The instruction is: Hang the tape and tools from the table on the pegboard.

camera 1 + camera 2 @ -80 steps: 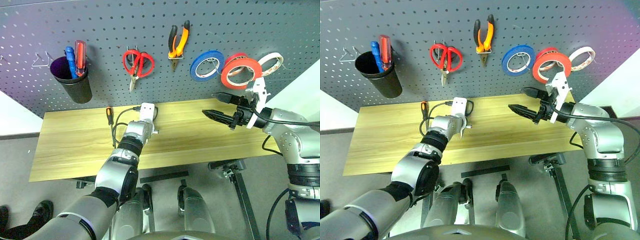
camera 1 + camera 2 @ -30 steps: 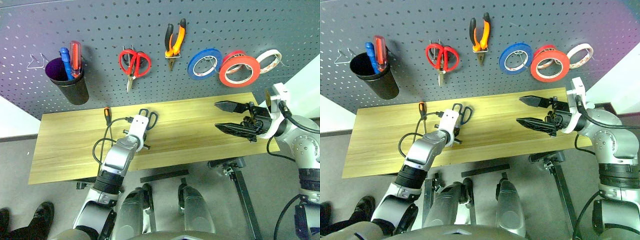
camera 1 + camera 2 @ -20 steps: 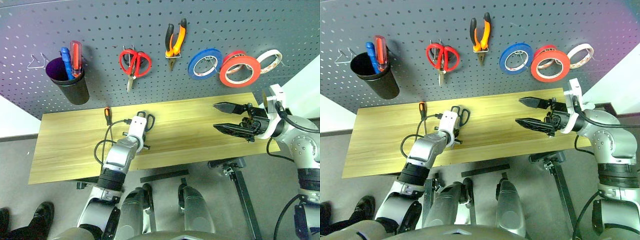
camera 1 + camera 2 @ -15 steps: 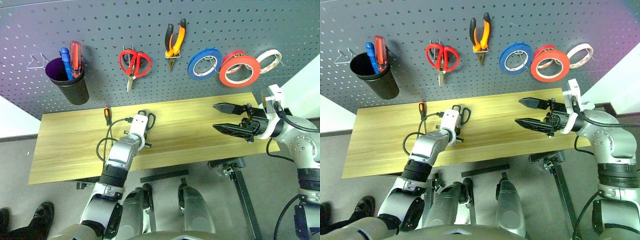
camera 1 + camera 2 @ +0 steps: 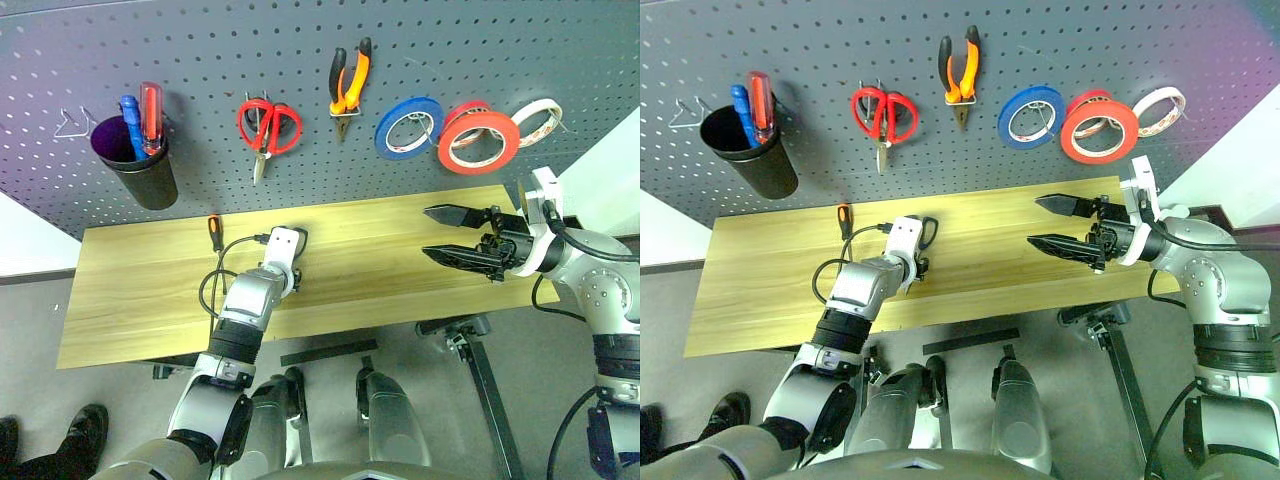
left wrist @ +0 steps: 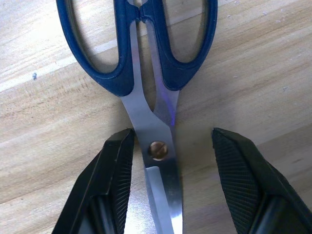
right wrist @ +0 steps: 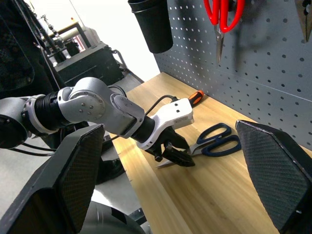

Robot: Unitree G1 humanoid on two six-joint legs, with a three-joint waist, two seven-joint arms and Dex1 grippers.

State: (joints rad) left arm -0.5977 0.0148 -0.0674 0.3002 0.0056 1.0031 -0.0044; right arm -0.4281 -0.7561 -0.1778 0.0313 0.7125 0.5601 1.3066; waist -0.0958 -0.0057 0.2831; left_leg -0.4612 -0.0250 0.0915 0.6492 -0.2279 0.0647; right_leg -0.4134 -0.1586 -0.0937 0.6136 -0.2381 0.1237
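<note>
Dark blue-handled scissors (image 6: 157,149) lie flat on the table (image 5: 130,300), left of its middle. My left gripper (image 6: 168,136) is open and points down over them, one finger on each side of the pivot, with a gap to the blades. The slim orange-and-black screwdriver (image 5: 215,232) lies on the table just left of that arm. On the pegboard (image 5: 300,40) hang the orange-and-black pliers (image 5: 350,85) and the wide orange-red tape (image 5: 478,140). My right gripper (image 5: 428,232) is open and empty above the table's right part, pointing left.
On the pegboard also hang a black cup (image 5: 145,175) holding a blue and a red screwdriver, red scissors (image 5: 268,128), a blue tape roll (image 5: 412,128) and a pale roll (image 5: 540,122). A person's shoe (image 5: 70,425) shows on the floor at the lower left.
My left gripper has opened over the scissors and now covers more of their handles in the eye views. The right arm has moved a little.
</note>
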